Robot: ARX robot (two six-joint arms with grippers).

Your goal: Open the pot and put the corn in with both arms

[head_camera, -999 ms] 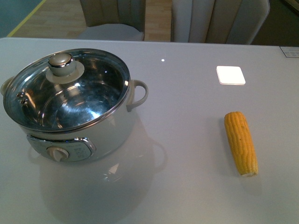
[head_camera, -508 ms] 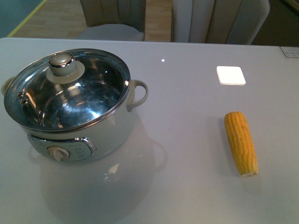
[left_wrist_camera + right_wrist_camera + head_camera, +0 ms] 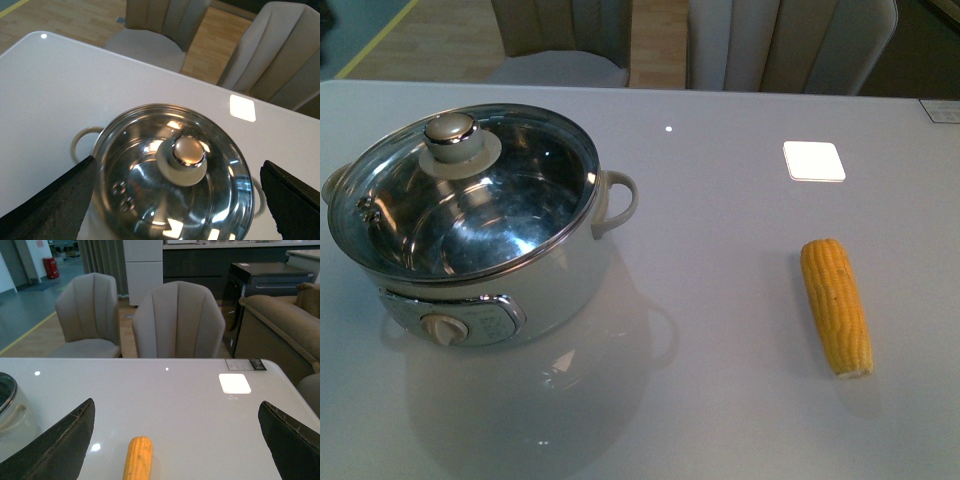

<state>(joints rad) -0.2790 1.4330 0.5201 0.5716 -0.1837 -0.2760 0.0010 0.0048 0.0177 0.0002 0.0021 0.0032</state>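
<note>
Hovering wide open, the left gripper [image 3: 177,165] hangs above the glass lid [image 3: 135,185] (still on the pot [image 3: 560,285]); the right gripper [image 3: 176,405], equally spread, hangs short of the corn [image 3: 138,458], which lies well apart from the pot on the white table [image 3: 720,240].

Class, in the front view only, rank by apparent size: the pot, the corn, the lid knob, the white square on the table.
1. pot
2. corn
3. lid knob and white square look alike, so unranked; the square lies farther from the camera.
</note>
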